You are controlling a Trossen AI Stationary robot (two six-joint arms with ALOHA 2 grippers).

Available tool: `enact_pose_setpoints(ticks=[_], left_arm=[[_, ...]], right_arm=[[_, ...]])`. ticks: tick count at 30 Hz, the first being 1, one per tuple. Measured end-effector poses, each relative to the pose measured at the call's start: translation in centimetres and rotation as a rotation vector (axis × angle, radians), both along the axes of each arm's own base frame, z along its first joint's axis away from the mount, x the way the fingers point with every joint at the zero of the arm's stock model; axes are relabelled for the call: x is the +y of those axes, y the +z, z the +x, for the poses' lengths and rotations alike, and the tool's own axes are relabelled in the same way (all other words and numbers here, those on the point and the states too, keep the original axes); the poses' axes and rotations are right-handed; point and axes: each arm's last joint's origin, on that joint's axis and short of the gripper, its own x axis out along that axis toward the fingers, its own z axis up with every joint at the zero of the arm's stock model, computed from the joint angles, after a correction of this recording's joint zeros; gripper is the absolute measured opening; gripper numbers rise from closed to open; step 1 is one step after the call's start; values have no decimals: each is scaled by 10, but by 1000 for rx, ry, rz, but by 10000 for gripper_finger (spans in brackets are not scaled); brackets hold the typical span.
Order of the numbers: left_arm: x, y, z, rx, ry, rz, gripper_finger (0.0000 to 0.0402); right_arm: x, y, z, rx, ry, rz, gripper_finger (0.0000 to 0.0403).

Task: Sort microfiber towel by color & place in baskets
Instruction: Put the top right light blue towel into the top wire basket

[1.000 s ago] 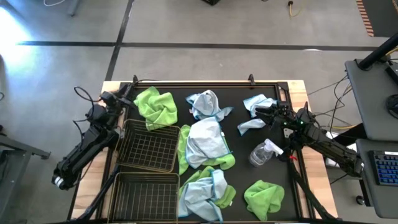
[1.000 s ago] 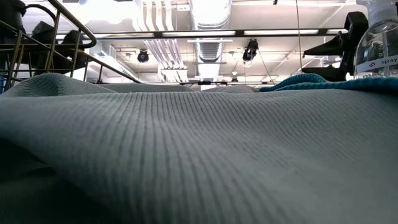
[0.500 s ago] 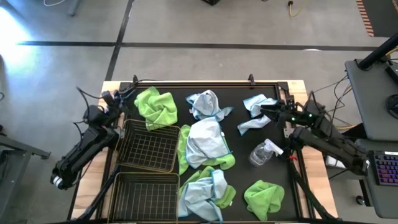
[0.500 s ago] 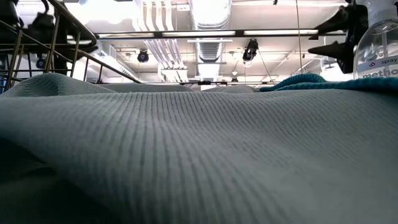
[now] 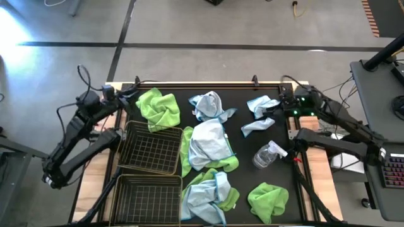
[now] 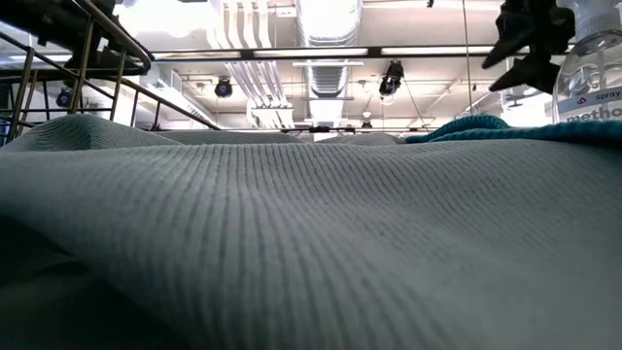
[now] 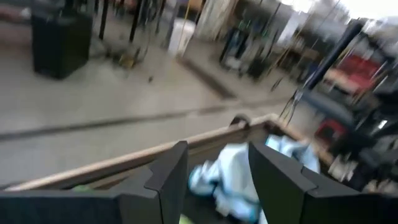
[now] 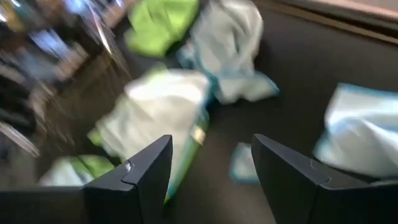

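Lime-green and pale blue-white towels lie scattered on the black mat. A green one (image 5: 158, 108) sits at the far left, pale ones lie at the far middle (image 5: 210, 106) and far right (image 5: 260, 106), a large pale one (image 5: 208, 144) covers a green one mid-table, and a green one (image 5: 267, 200) lies near right. Two wire baskets (image 5: 150, 148) (image 5: 146, 198) stand at the left. My left gripper (image 5: 125, 96) hovers open by the far left corner, beside the green towel. My right gripper (image 5: 278, 107) hovers open beside the far right pale towel (image 8: 367, 130).
A clear spray bottle (image 5: 268, 153) lies on the mat right of centre and shows at the right of the low view (image 6: 588, 68). A pale towel (image 6: 292, 243) fills the low view's foreground. A mixed towel pile (image 5: 208, 192) lies at the near middle.
Both arms have risen. My left gripper has lifted and drawn toward the far left corner, away from the basket. My right gripper has lifted and pulled back toward the table's right and far edge, away from the far right pale towel. The towels have kept still.
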Motion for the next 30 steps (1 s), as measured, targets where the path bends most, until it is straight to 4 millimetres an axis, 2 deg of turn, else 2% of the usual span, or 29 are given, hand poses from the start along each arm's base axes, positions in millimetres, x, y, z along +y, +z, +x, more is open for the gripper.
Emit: enact_pose_setpoints(ticks=[8,14,18,22,30], left_arm=[[3,18,2,126,-14,-14,155],[7,9,5,153,-17,-38,155],[9,2,7,161,-17,-62,155],[9,-1,7,165,-18,-69,155],[11,-10,8,192,-25,-61,155]], right_arm=[[-13,16,12,336,123,-108,215],[-23,17,23,525,384,-218,215],[-32,11,33,663,459,-217,215],[-40,3,41,772,448,-188,215],[-54,-36,56,987,469,-112,215]])
